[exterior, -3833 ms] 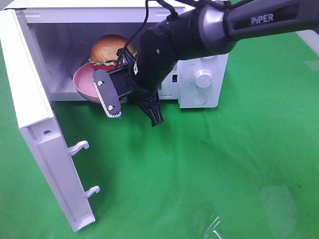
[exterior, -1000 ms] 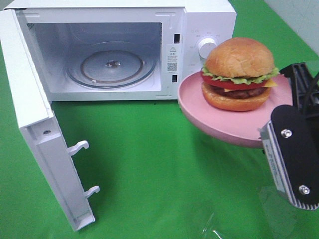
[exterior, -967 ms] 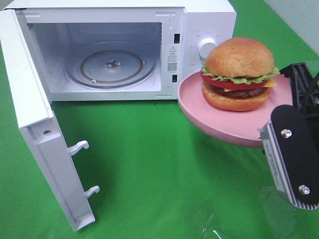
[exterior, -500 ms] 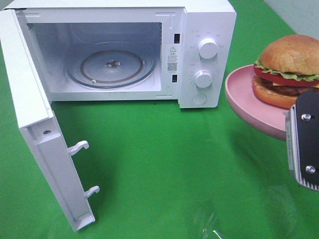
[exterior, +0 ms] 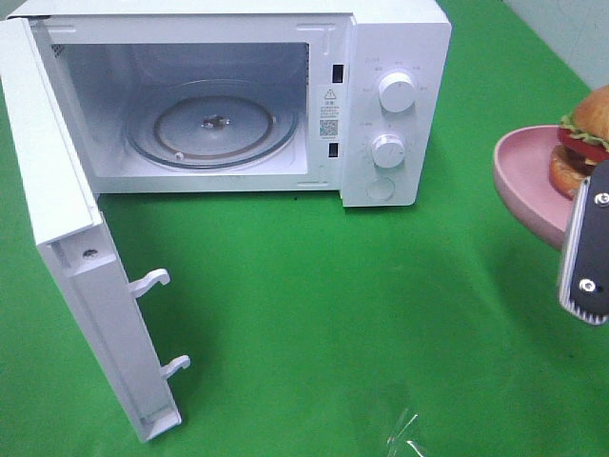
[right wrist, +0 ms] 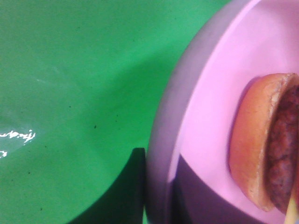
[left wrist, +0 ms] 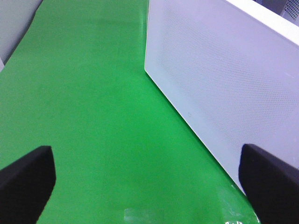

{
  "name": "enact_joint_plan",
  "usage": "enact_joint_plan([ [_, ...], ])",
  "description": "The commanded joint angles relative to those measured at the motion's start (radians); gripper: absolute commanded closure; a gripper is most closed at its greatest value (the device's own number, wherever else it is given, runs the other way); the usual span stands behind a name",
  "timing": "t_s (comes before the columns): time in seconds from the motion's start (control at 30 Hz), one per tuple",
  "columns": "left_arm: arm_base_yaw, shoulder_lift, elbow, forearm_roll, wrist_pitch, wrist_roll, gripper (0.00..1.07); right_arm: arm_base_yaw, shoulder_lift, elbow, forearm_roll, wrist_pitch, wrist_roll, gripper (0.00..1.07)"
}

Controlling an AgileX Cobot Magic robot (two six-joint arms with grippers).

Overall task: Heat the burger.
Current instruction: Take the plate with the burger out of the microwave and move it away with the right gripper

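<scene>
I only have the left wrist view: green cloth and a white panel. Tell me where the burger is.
Observer: The burger sits on a pink plate at the far right edge of the high view, well to the right of the microwave.
Operator: Report what holds the plate.
Observer: The right gripper is closed on the plate's near rim, and the plate seems to hang above the green cloth.
Operator: Check the microwave for me.
Observer: Its door stands wide open, and the glass turntable inside has nothing on it.
</scene>
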Motion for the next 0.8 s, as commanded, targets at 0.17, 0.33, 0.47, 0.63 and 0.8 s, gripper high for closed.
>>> enact_joint_plan([
  [0.17,0.000,-0.016,0.003,-0.001,-0.009,0.001,0.07,-0.001,-0.013,-0.005,-0.158,0.094,0.242,1.07],
  [0.33,0.000,-0.016,0.003,-0.001,-0.009,0.001,0.07,-0.001,-0.013,-0.005,-0.187,0.125,0.347,1.07],
  [0.47,0.000,-0.016,0.003,-0.001,-0.009,0.001,0.07,-0.001,0.022,-0.005,-0.191,0.148,0.403,1.07],
  [0.63,0.000,-0.016,0.003,-0.001,-0.009,0.001,0.07,-0.001,0.087,-0.005,-0.214,0.160,0.475,1.07],
  [0.8,0.000,-0.016,0.003,-0.001,-0.009,0.001,0.07,-0.001,0.161,-0.007,-0.223,0.160,0.598,1.07],
])
